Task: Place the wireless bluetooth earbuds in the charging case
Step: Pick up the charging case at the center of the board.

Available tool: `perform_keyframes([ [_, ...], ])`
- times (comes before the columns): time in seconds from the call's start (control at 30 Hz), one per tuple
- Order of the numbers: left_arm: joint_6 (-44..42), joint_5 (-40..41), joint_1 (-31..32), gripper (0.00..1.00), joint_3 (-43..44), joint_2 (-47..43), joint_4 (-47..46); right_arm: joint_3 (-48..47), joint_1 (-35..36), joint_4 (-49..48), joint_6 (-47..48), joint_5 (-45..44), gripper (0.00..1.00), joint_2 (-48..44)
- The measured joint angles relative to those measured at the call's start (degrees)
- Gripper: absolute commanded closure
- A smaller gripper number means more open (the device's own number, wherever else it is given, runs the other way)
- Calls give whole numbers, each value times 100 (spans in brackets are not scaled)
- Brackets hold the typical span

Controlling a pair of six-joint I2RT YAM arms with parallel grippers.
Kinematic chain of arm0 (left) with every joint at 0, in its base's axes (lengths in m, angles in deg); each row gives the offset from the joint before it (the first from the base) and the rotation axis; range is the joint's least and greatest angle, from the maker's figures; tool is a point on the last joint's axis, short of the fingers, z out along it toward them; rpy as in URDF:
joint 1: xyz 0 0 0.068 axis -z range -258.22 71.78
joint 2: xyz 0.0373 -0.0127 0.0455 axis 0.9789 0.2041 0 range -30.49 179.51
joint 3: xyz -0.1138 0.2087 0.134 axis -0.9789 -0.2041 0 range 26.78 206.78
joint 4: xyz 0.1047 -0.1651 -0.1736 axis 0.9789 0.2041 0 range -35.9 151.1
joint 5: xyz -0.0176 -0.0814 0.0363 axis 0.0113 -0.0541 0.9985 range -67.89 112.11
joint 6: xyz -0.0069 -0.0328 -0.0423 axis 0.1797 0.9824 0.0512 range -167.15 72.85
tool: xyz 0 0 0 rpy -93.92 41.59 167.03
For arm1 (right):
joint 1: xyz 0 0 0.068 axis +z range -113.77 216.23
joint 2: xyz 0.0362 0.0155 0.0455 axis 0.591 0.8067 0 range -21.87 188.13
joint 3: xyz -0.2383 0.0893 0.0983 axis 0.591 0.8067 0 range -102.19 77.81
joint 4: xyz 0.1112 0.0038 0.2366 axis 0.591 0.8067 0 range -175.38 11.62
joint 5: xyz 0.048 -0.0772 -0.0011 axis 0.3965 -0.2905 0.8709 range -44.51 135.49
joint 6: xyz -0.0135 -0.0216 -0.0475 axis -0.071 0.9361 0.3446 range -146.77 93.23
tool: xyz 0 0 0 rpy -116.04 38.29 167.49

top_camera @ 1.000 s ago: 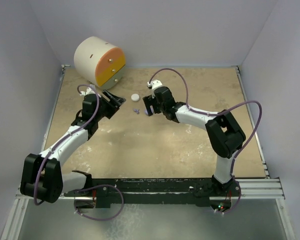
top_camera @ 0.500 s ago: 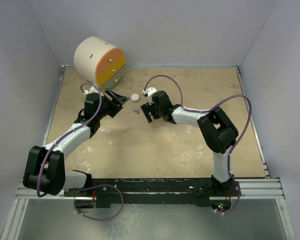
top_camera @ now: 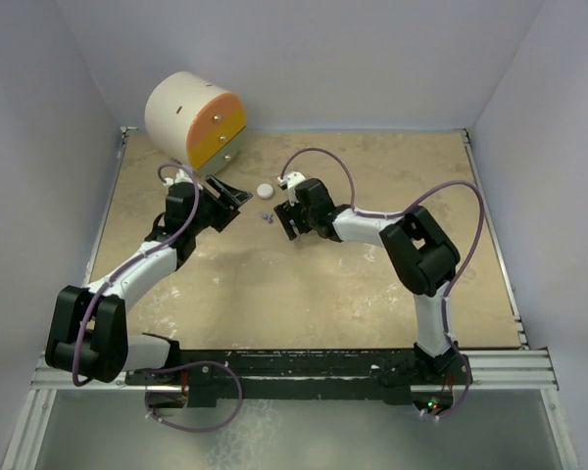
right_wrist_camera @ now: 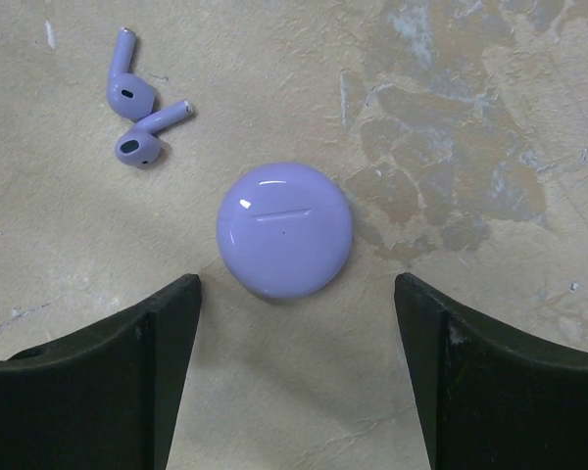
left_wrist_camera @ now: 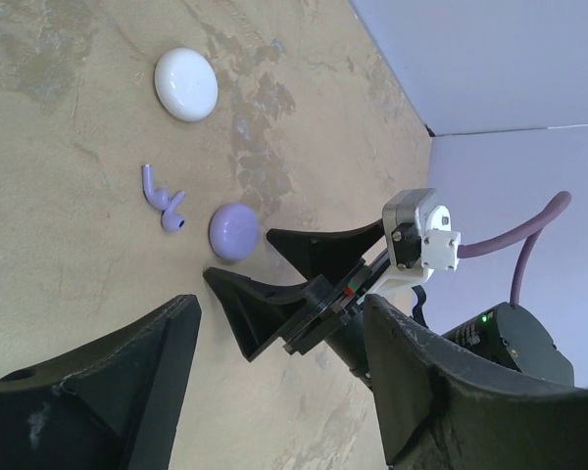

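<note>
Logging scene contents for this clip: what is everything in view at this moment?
earbuds: two, purple, loose on the table, close together, beside the case
case: one, purple, round, closed, just ahead of the right gripper's fingers
puck: one, white, round, on the table farther back than the earbuds
drum: one, cream with an orange-and-yellow face, back left corner
table: one, tan, mottled
left gripper: one, black, open, empty, pointing toward the earbuds
right gripper: one, black, open, empty, at the case
</note>
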Motion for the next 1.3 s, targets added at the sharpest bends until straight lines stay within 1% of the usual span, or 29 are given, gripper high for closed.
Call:
perform_keyframes([
  [0.2, 0, 2, 0, 34, 0, 0, 24, -92, 0, -39, 2, 4, 24, 79],
  [0.37, -2, 2, 0, 34, 0, 0, 24, -127, 0, -48, 2, 55, 31, 118],
  [0.53, -2, 4, -2, 34, 0, 0, 26, -179, 2, -168, 0, 116, 34, 199],
  [0.63, -2, 4, -9, 34, 0, 0, 26, -192, 0, -232, 0, 157, 37, 232],
  [0.77, -2, 4, -39, 35, 0, 0, 26, -197, 0, -313, 2, 251, 44, 260],
  [0.87, -2, 4, -44, 35, 0, 0, 26, -197, 2, -315, 4, 258, 57, 262],
  [1.0, -2, 4, -50, 36, 0, 2, 26, -197, 2, -326, 24, 264, 79, 262],
  [1.07, -2, 2, -57, 37, 0, 13, 22, -162, 2, -380, 24, 258, 97, 260],
  [1.1, -2, -4, -63, 37, 0, 31, 11, -107, 2, -463, 26, 254, 100, 245],
  [1.17, 0, -44, -70, 38, 0, 101, -35, 131, 2, -710, 24, 249, 100, 144],
  [1.3, 22, -249, -72, 41, 0, 295, -271, 1266, 0, -1410, 107, 387, 100, -614],
])
